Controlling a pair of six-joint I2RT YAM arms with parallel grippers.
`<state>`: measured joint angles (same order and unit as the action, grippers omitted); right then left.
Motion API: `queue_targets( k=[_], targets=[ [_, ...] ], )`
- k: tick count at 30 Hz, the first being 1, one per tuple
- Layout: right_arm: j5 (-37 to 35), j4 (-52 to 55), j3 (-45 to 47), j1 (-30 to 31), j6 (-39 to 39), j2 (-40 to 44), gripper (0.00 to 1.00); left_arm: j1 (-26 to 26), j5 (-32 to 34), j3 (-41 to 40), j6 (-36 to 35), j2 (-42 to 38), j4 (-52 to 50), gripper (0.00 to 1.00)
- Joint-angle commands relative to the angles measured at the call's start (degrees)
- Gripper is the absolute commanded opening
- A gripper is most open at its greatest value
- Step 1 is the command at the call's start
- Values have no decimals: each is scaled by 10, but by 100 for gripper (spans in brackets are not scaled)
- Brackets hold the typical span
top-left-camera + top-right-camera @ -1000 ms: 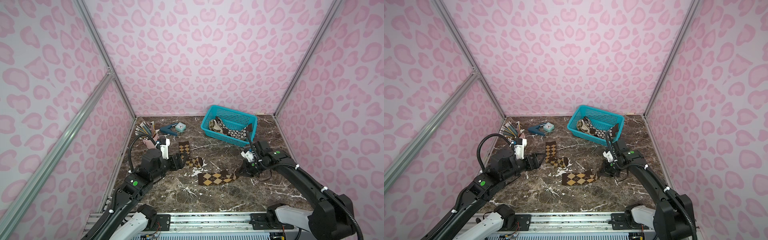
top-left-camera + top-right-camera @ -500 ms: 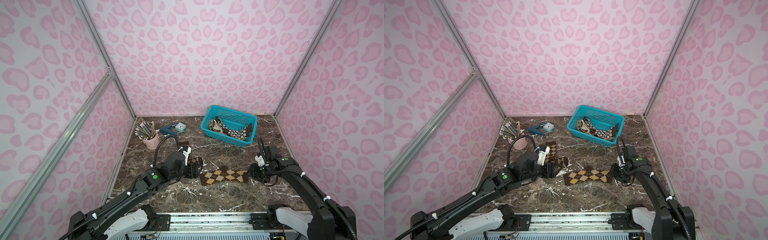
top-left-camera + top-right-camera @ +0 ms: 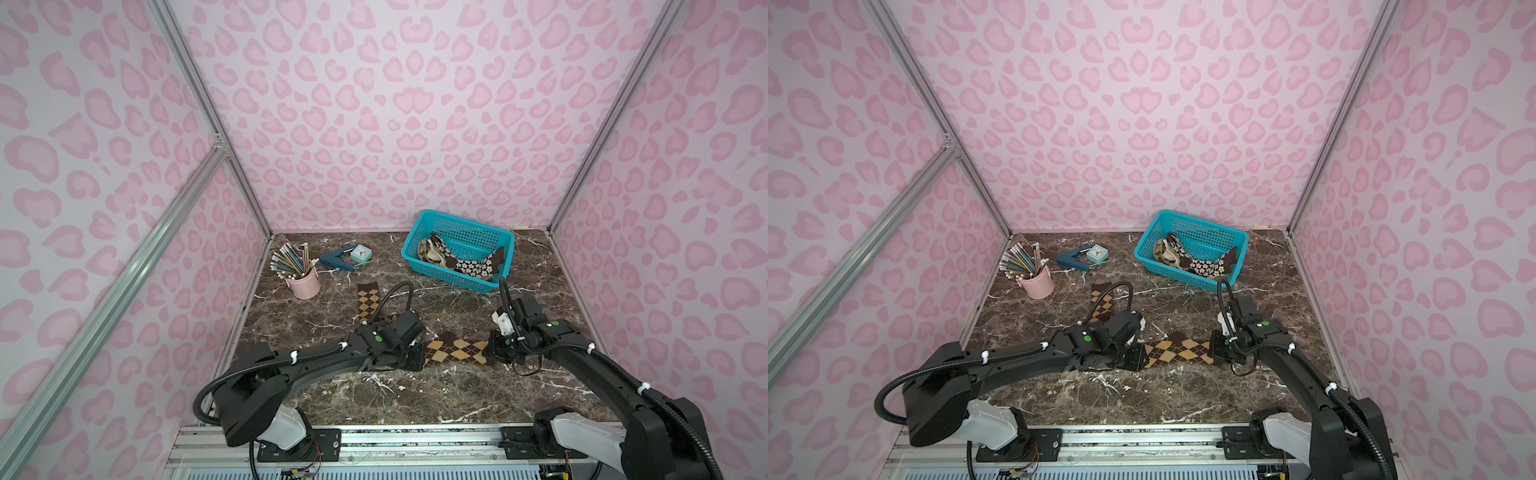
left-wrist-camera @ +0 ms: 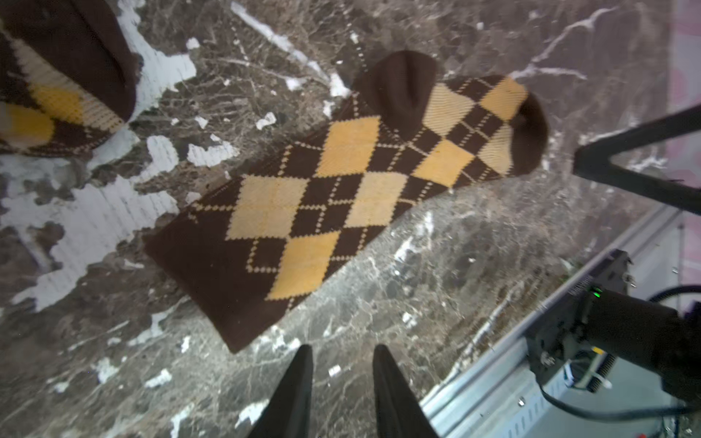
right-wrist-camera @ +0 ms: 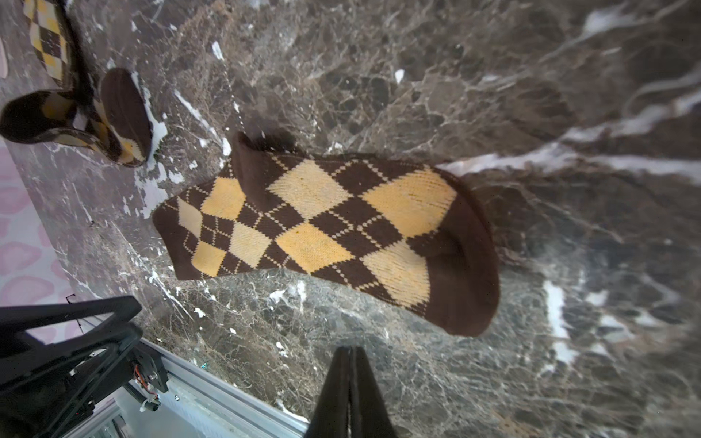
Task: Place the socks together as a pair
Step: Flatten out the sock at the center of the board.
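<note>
Marble desk [image 3: 415,399] with argyle sock [image 3: 457,351] lying flat between left fingers [image 4: 296,394], slightly parted and empty, and right fingers [image 5: 339,398], pressed together and empty.

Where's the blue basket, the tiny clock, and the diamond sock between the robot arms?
blue basket [image 3: 469,239]: in a top view, on its far mesh wall.
tiny clock [image 3: 361,252]: in a top view, on its face.
diamond sock [image 4: 269,206]: left wrist view, on a tan diamond near its cuff.
</note>
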<state>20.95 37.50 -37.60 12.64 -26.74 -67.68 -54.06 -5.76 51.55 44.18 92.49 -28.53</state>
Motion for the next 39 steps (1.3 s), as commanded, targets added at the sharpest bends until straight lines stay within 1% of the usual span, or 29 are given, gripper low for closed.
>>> queue_targets(
  k=[1, 3, 6, 9, 11, 13, 15, 17, 18, 19, 20, 21, 22, 23, 26, 27, 28, 31, 34, 37, 39],
  targets=[
    [-66, -28, 12, 13, -29, -12, 4, 11, 45, 44, -6, 58, 8, 27],
    [-109, -18, 18, 33, -52, -19, 3, 17, 50, 67, -14, 93, 13, 26],
    [-131, -14, 34, 62, -81, -25, 4, 21, 39, 94, -27, 135, 21, 26],
    [-137, -19, 42, 96, -106, -29, 3, 24, 41, 121, -44, 170, 24, 25],
    [-127, -22, 52, 104, -121, -29, 2, 30, 45, 138, -59, 187, 23, 25],
    [-108, -31, 69, 121, -143, -9, 2, 40, 52, 154, -74, 193, 17, 24],
    [-101, -15, 71, 138, -161, 15, 2, 47, 52, 161, -80, 172, 10, 23],
    [-103, 9, 61, 151, -173, 53, 3, 51, 52, 153, -79, 126, 11, 24],
    [-102, 22, 56, 152, -178, 75, 3, 52, 50, 150, -76, 98, 9, 28],
    [-99, 30, 47, 152, -180, 95, 5, 52, 50, 146, -72, 71, 4, 37],
    [-91, 31, 40, 152, -181, 111, 8, 56, 55, 142, -68, 49, -2, 48],
    [-76, 25, 35, 151, -182, 127, 13, 67, 65, 139, -60, 26, -14, 58],
    [-58, 14, 32, 152, -181, 138, 22, 85, 73, 132, -54, 6, -24, 65],
    [-43, 3, 30, 152, -178, 148, 31, 105, 75, 126, -53, -9, -27, 69],
    [-16, -26, 21, 153, -166, 158, 55, 174, 87, 132, -76, -20, -61, 74],
    [-9, -35, 20, 153, -163, 156, 61, 196, 93, 142, -87, -13, -77, 75],
    [-1, -43, 16, 153, -159, 149, 65, 214, 96, 151, -98, -4, -86, 76],
    [17, -56, -1, 161, -145, 122, 69, 258, 104, 180, -122, 35, -93, 77],
    [22, -61, -23, 174, -133, 95, 71, 284, 116, 217, -136, 95, -99, 77],
    [32, -70, -36, 186, -129, 79, 71, 297, 141, 267, -144, 162, -108, 76],
    [34, -73, -43, 194, -129, 73, 72, 301, 143, 296, -147, 200, -111, 74]
  ],
)
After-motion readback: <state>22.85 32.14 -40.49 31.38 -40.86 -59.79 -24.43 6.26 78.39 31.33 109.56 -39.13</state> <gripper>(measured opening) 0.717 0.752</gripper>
